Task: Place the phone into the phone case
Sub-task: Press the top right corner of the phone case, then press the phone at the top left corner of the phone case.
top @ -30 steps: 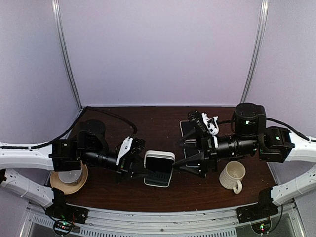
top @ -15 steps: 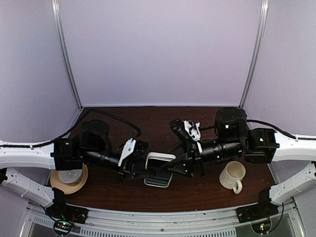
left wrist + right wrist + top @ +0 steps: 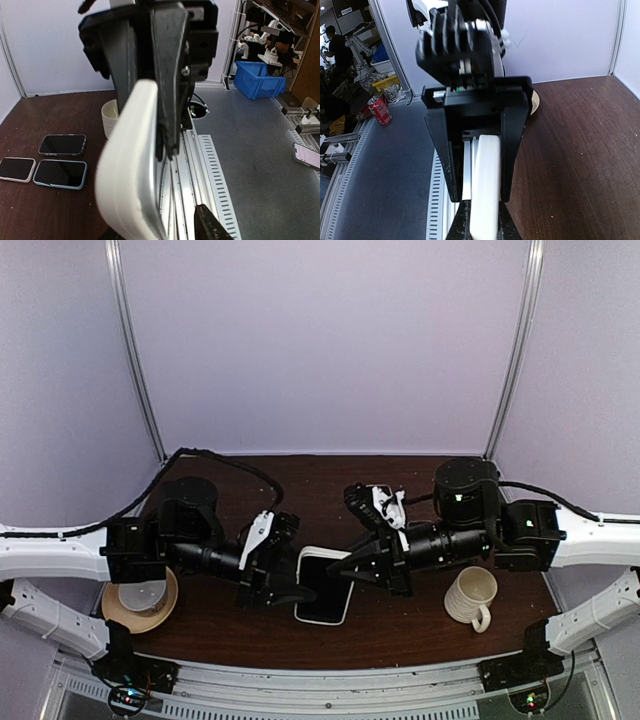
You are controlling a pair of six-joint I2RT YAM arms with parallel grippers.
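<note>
Between the two arms, over the front middle of the dark brown wooden table (image 3: 300, 480), sat the white, round-cornered phone case (image 3: 127, 170). From overhead, the dark-screened phone (image 3: 322, 588) filled the case, framed all round by its white rim. Whether it was pressed fully home could not be told.

The right gripper (image 3: 342, 570) reached in from the right, and its jaws were closed tight on the case's right edge. In its wrist view the white edge ran up between its own black fingers.

The left gripper (image 3: 290, 592) came in from the opposite side with its jaws apart, straddling the case's left end. The right wrist view showed a gap between the case and one black jaw. In the left wrist view one black finger (image 3: 210, 225) stood clear of the white edge.

A cream ceramic mug (image 3: 472, 597) stood on the table to the right, well apart from the case. A tan plate with a white bowl on it lay at the front left, beneath the left arm. The left wrist view also showed three spare smartphones (image 3: 60, 173) lying flat, screens up, close together on the wood.
</note>
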